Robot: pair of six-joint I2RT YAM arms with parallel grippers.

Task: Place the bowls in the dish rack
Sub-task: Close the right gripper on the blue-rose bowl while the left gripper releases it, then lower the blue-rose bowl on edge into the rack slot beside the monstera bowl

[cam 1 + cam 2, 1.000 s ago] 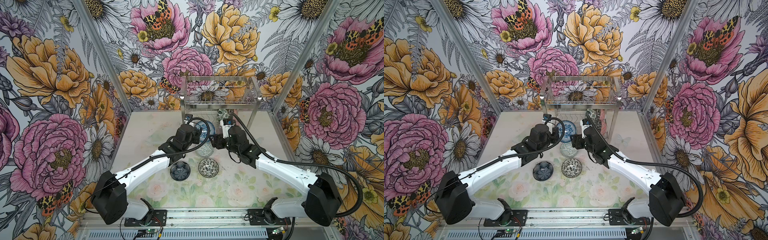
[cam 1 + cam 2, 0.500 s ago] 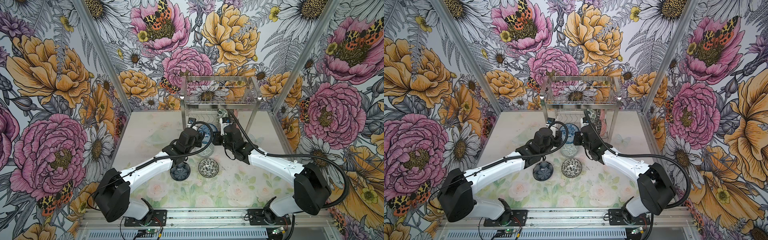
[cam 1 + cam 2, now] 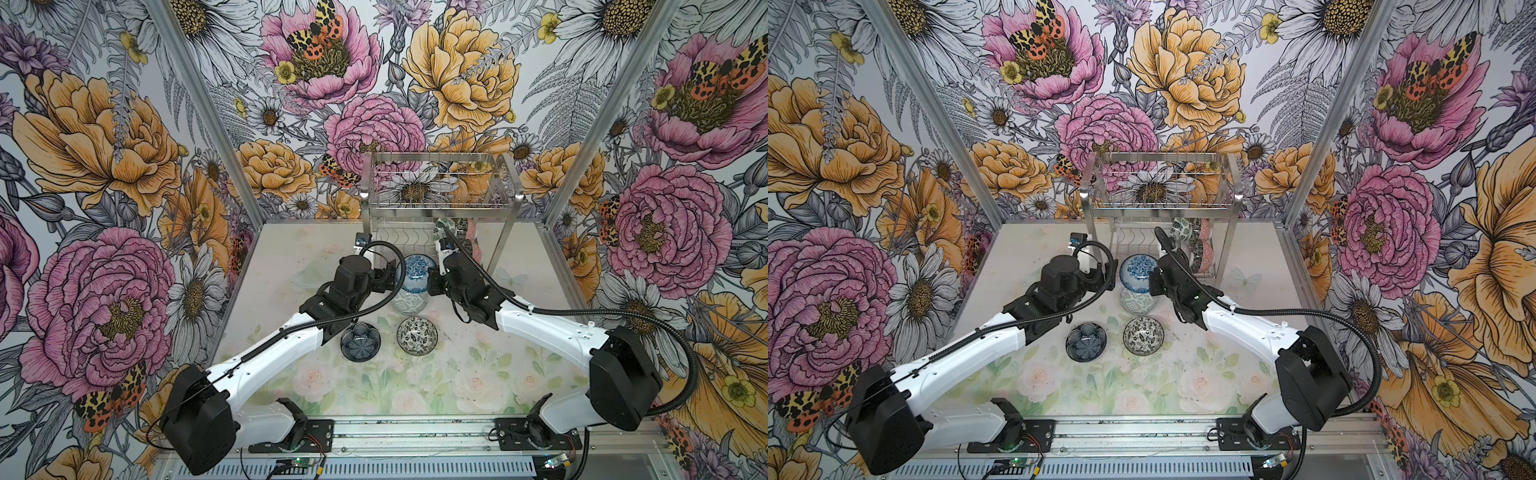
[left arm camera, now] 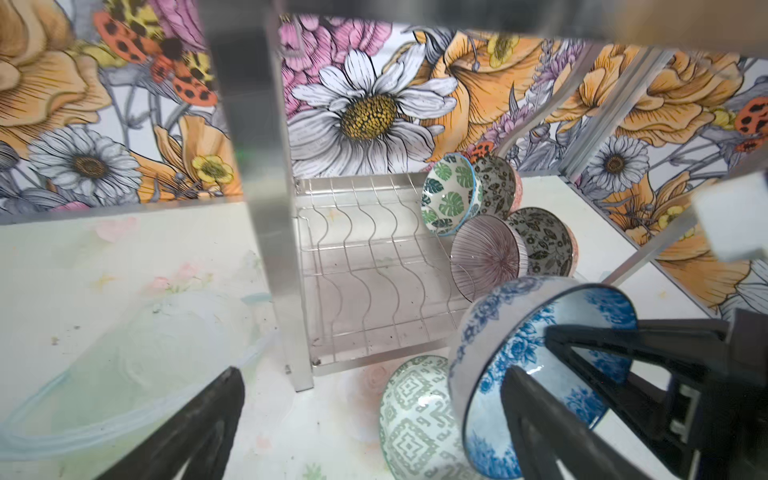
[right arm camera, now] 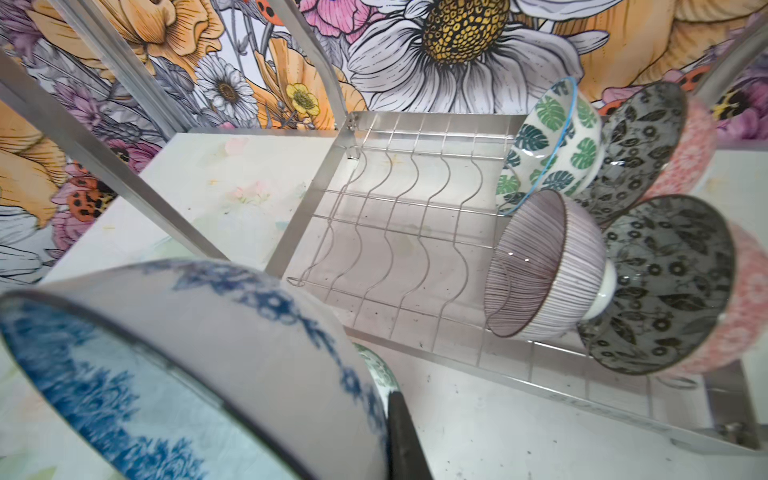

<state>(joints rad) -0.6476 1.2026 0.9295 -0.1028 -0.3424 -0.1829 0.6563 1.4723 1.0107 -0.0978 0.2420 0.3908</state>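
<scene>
A blue floral bowl (image 3: 417, 272) (image 3: 1139, 272) hangs tilted in front of the dish rack (image 3: 440, 164). My right gripper (image 5: 376, 436) is shut on its rim, one finger (image 5: 401, 440) pressed on the outside wall. My left gripper (image 4: 374, 415) stands open beside the bowl (image 4: 536, 365), its fingers wide apart and one of them in front of the bowl's inside. A grey-green patterned bowl (image 3: 409, 301) (image 4: 415, 419) lies on the table under it. Nearer me sit a dark bowl (image 3: 360, 342) and a black-and-white bowl (image 3: 417, 335). Several bowls (image 5: 548, 266) lean at the right end of the rack's lower tier.
The rack's flat metal leg (image 4: 266, 208) stands close by the left gripper. The wavy dividers (image 5: 395, 232) left of the racked bowls are bare. A pale print shows on the table to the left of the rack. Flowered walls close in three sides.
The right gripper shut on the blue bowl's rim, then the left gripper opened and let go of it. The left arm has drawn back to the left, away from the bowl.
</scene>
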